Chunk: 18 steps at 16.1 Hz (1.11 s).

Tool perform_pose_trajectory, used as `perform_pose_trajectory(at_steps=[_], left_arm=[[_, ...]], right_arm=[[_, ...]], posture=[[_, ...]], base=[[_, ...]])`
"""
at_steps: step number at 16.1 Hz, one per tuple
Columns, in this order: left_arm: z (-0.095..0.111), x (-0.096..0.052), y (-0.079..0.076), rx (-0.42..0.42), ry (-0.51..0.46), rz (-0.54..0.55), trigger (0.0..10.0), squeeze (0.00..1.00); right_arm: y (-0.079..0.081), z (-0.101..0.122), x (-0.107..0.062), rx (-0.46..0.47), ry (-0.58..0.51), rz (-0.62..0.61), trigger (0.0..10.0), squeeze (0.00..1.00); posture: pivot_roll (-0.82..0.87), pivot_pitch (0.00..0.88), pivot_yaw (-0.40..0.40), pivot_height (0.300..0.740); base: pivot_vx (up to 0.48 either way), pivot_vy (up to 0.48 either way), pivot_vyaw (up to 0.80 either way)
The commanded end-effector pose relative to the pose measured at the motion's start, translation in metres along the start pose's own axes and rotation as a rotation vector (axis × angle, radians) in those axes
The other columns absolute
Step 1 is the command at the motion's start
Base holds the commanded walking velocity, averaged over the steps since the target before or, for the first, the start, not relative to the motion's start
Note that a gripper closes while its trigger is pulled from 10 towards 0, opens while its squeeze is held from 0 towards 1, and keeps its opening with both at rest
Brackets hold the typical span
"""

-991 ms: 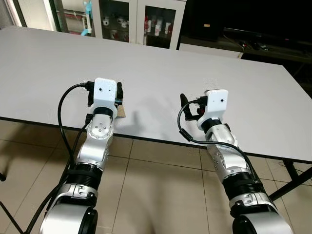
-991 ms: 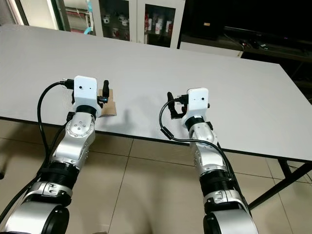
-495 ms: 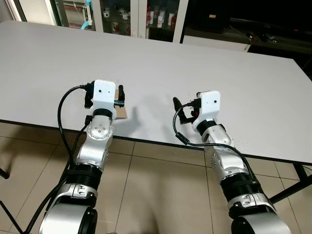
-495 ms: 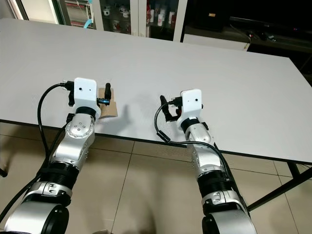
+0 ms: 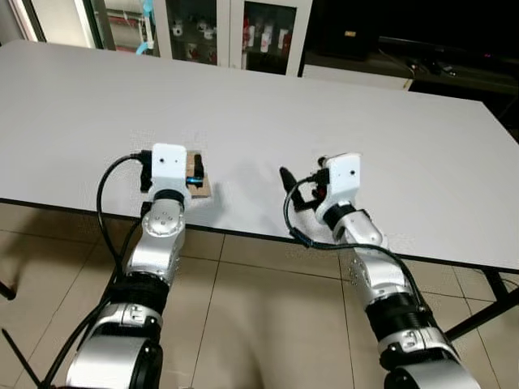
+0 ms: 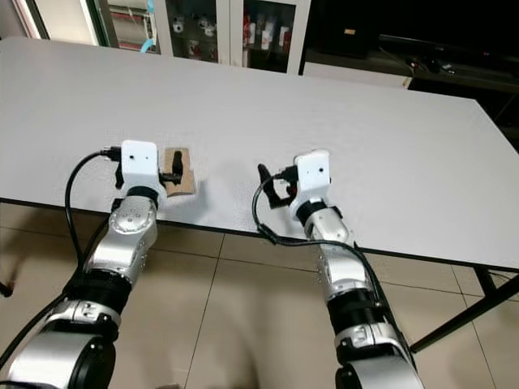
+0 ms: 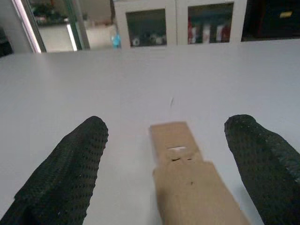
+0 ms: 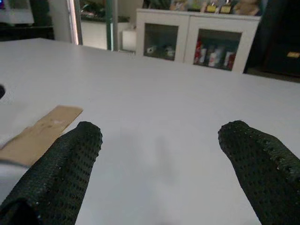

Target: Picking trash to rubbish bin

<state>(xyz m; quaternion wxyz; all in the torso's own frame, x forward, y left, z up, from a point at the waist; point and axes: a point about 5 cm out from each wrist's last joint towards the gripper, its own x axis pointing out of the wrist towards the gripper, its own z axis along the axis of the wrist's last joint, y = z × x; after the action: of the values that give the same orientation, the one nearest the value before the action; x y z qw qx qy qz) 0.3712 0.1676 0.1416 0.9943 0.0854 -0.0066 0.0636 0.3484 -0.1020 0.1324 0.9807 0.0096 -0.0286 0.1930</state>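
A flat brown cardboard scrap [image 6: 180, 172] lies on the white table [image 6: 365, 138] near its front edge. My left gripper [image 6: 173, 170] is low over it and open. In the left wrist view the cardboard scrap [image 7: 187, 173] lies between the two spread black fingertips [image 7: 86, 140], touching neither. My right gripper [image 6: 282, 178] hovers open over bare table a short way to the right of the scrap. Its wrist view shows the cardboard scrap [image 8: 40, 133] off to one side, past one fingertip [image 8: 84, 140].
The table's dark front edge [image 6: 243, 232] runs just below both wrists, with tiled floor [image 6: 243, 324] beneath. Glass-door cabinets [image 6: 235, 32] stand behind the table, and a dark bench [image 6: 438, 57] at the back right.
The camera has shifted slightly. My left gripper has come down lower around the cardboard scrap. The right gripper has drifted a little to the left, toward the scrap.
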Motion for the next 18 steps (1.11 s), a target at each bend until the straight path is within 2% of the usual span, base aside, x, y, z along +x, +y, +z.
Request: perform_pose_trajectory(at_steps=[1, 3, 4, 6, 9, 12, 14, 17, 18], left_arm=[[0.004, 0.004, -0.001, -0.020, -0.001, -0.008, 10.0, 1.00], [0.002, 0.005, 0.000, -0.030, 0.012, -0.010, 10.0, 1.00], [0.001, 0.006, 0.001, -0.046, 0.022, -0.018, 10.0, 0.00], [-0.001, 0.007, 0.001, -0.068, 0.035, -0.020, 10.0, 0.00], [-0.008, 0.009, 0.007, -0.145, 0.078, -0.002, 10.0, 0.00], [-0.008, 0.012, 0.008, -0.170, 0.095, -0.001, 10.0, 0.00], [-0.003, 0.016, 0.002, -0.175, 0.098, -0.024, 10.0, 0.00], [0.001, 0.019, -0.002, -0.170, 0.108, -0.047, 10.0, 0.00], [0.002, 0.020, -0.004, -0.165, 0.117, -0.057, 10.0, 0.00]], right_arm=[[0.003, 0.004, -0.003, 0.007, -0.011, 0.039, 10.0, 0.00], [0.007, 0.004, -0.006, 0.006, -0.012, 0.058, 10.0, 0.00], [0.011, 0.005, -0.010, 0.014, -0.012, 0.076, 10.0, 0.00], [0.015, 0.005, -0.014, 0.019, -0.010, 0.098, 10.0, 0.00], [0.032, 0.009, -0.030, 0.027, 0.005, 0.192, 10.0, 0.00], [0.047, 0.014, -0.041, 0.038, 0.016, 0.251, 10.0, 0.00], [0.057, 0.030, -0.050, 0.104, -0.003, 0.294, 10.0, 0.00], [0.065, 0.042, -0.057, 0.101, -0.010, 0.356, 10.0, 0.00], [0.068, 0.047, -0.058, 0.128, -0.016, 0.381, 10.0, 0.00]], posture=[[-0.01, 0.042, -0.105, 0.740], [-0.01, 0.056, -0.107, 0.740], [-0.03, 0.081, -0.110, 0.740], [-0.04, 0.102, -0.110, 0.740], [-0.09, 0.168, -0.121, 0.740], [-0.12, 0.199, -0.134, 0.740], [-0.13, 0.222, -0.143, 0.740], [-0.15, 0.235, -0.143, 0.740], [-0.15, 0.234, -0.143, 0.740]], base=[[0.000, 0.000, 0.00], [0.000, 0.000, 0.00], [0.000, 0.000, 0.00], [0.000, 0.000, 0.00], [0.000, 0.000, 0.00], [0.000, 0.000, 0.00], [0.000, 0.000, 0.00], [0.000, 0.000, 0.00], [0.000, 0.000, 0.00]])
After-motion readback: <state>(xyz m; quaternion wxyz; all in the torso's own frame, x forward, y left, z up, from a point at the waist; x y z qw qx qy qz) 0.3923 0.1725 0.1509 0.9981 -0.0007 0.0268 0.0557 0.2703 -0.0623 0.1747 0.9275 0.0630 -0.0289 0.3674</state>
